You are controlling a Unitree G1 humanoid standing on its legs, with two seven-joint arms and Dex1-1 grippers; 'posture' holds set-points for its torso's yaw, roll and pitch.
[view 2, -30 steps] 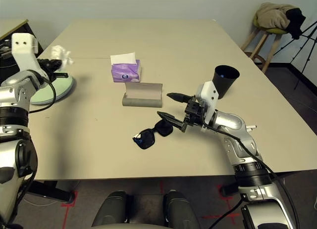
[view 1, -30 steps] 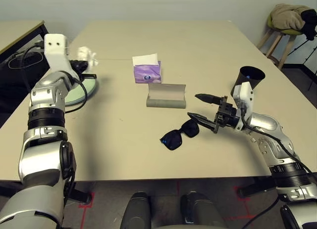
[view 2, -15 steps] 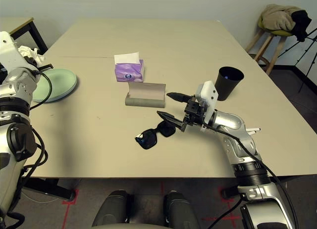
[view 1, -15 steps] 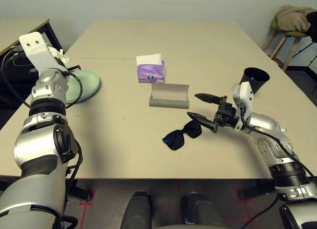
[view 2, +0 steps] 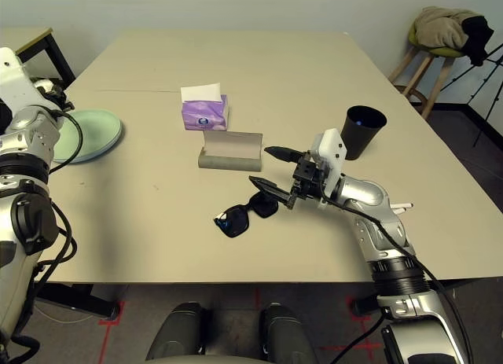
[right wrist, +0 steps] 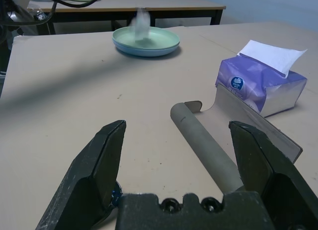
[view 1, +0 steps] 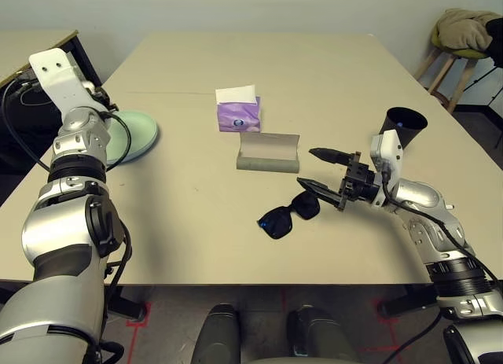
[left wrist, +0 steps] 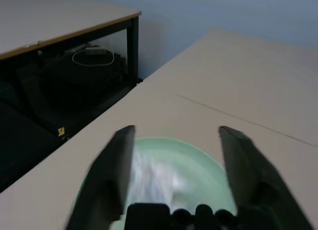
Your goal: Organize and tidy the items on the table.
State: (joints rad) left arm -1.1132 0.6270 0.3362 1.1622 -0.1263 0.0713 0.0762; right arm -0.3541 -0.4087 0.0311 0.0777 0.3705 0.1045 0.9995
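My left gripper point(left wrist: 174, 170) stands open just over the pale green plate point(view 1: 134, 136) at the table's left edge. A blurred white tissue point(left wrist: 149, 175) is between its fingers and the plate, free of both; it also shows as a pale streak above the plate point(right wrist: 141, 22). My right gripper point(view 1: 306, 167) is open and empty, hovering just right of the black sunglasses point(view 1: 287, 212) and near the grey glasses case point(view 1: 267, 153). The purple tissue box point(view 1: 238, 112) stands behind the case. The black cup point(view 1: 402, 126) is at the right.
A black-legged side table point(view 1: 31, 49) with cables under it stands off the left edge. A stool with a jacket point(view 1: 464, 34) is at the back right. A small white stick-like thing point(view 2: 399, 207) lies by my right forearm. The beige table point(view 1: 189, 222) is bare in front.
My left gripper has gone from shut on the tissue to open, and the tissue has left it and is dropping over the plate. The right arm has stayed still.
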